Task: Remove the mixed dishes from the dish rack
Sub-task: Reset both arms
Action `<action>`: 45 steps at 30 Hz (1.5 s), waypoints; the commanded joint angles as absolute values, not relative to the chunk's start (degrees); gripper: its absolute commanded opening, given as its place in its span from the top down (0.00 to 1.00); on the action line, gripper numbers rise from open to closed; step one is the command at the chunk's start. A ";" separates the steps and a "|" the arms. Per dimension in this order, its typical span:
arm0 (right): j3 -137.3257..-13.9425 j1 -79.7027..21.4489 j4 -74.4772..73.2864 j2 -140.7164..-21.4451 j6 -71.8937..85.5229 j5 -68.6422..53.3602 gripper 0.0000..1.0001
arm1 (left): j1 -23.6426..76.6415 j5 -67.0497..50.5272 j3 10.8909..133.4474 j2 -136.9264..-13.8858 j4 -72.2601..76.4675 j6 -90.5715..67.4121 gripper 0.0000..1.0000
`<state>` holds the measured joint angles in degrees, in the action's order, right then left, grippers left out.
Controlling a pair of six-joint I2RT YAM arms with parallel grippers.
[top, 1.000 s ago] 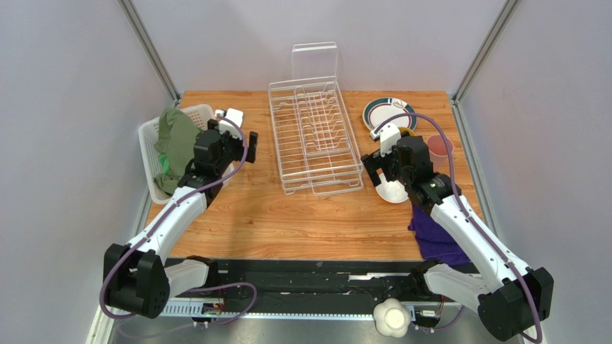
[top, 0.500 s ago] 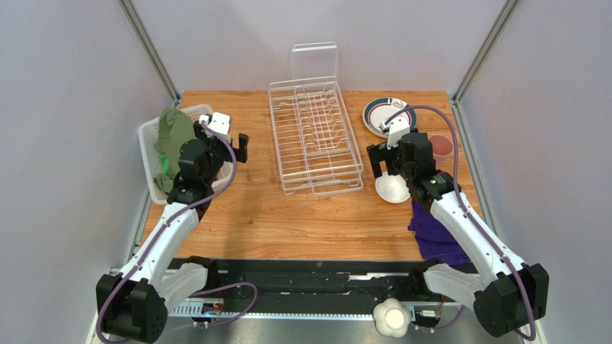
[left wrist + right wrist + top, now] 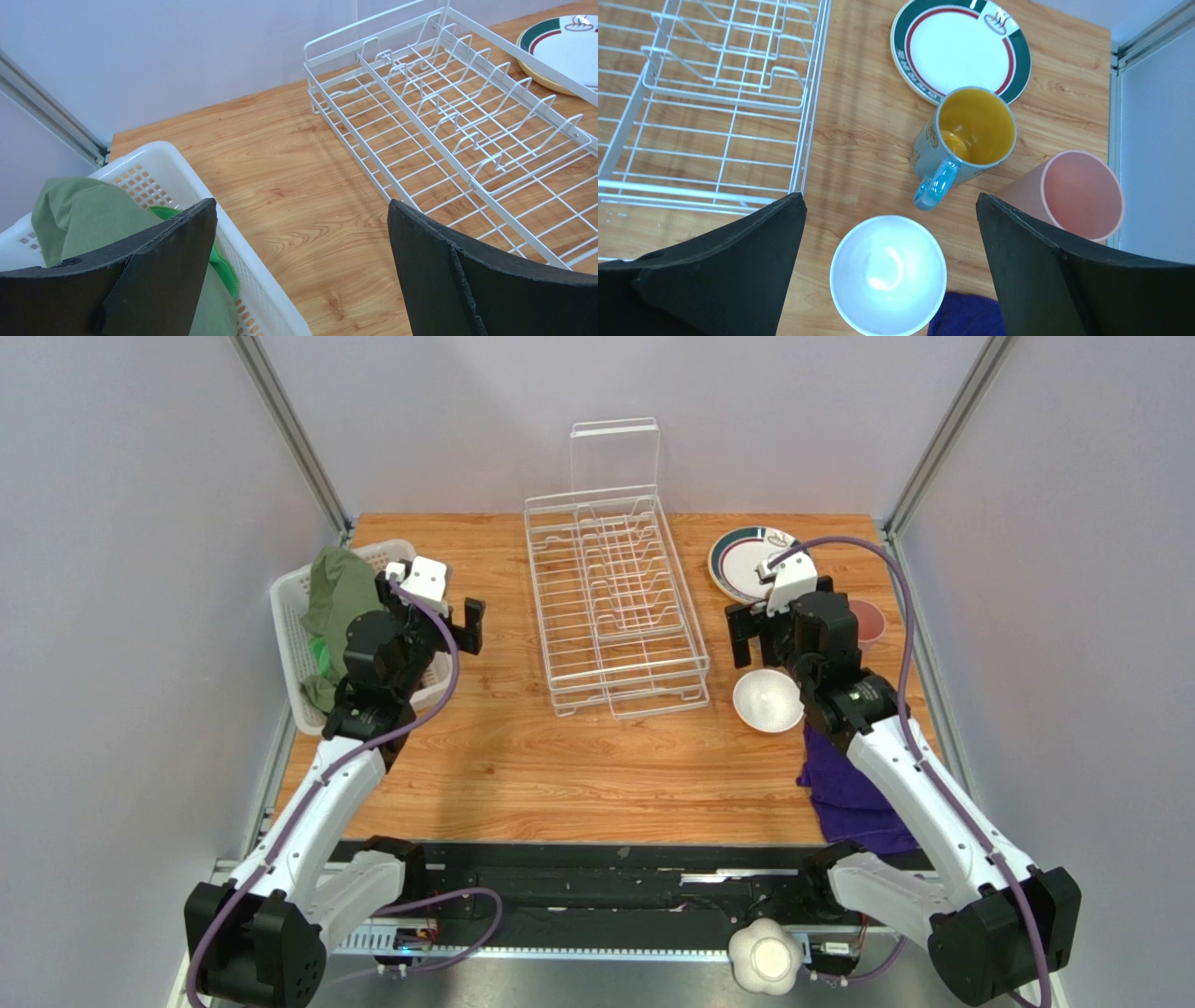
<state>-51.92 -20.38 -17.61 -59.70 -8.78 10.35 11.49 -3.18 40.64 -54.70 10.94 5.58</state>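
Held left pincer and right pincer open, empty. Saw bare dish rack between them. Judged unloading done; withdraw next.

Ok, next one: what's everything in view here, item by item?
White wire dish rack: one, table centre, empty.
Upright clear panel: one, rack's far end.
White slatted plastic basket: one, left edge.
Green cloth: two shades, in basket.
Dark-rimmed white plate: one, green-red rim, right of rack.
Pale yellow plate: one, under it, rim showing.
Blue patterned mug: one, yellow inside, beside plate.
Pink cup: one, right of mug.
Round white bowl: one, nearer than mug.
Purple cloth: one, near right edge.
Left arm: by basket, jaws open, empty.
Right arm: over the mug, jaws open, empty.
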 commanded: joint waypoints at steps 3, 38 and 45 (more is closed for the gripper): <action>-56.86 -20.39 -12.31 -58.10 -7.03 12.48 0.00 | 11.07 -5.18 42.10 -53.44 11.34 6.94 0.01; -57.13 -20.39 -8.70 -58.01 -7.21 11.78 0.01 | 11.07 -6.42 41.57 -53.00 11.25 7.38 0.01; -57.04 -20.48 -8.70 -57.83 -7.29 11.60 0.01 | 11.07 -6.50 41.66 -52.82 10.99 7.29 0.01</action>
